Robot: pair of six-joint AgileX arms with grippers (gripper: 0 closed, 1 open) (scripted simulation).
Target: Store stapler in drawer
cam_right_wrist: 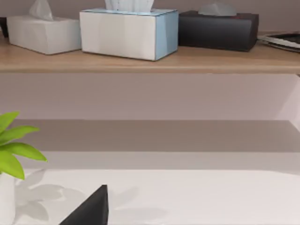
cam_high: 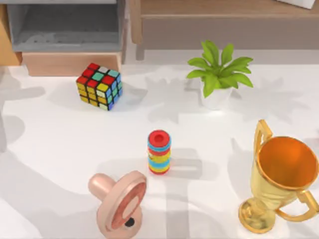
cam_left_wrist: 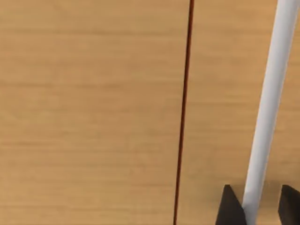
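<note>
While drawer (cam_high: 70,63) at 11 o'clock stands open for storing | left gripper (cam_left_wrist: 258,206) straddles its white handle (cam_left_wrist: 269,108), gap narrow, unclamped | right gripper (cam_right_wrist: 89,211) idle, opening cannot tell | stapler's place: cannot tell

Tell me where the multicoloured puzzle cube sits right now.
In the top view, the multicoloured puzzle cube sits on the white table's far left, just in front of the open wooden drawer, left of the potted green plant.

Gold trophy (cam_high: 279,179), multicoloured cube (cam_high: 99,85), green plant (cam_high: 219,69), striped ring stack (cam_high: 159,152).
</note>
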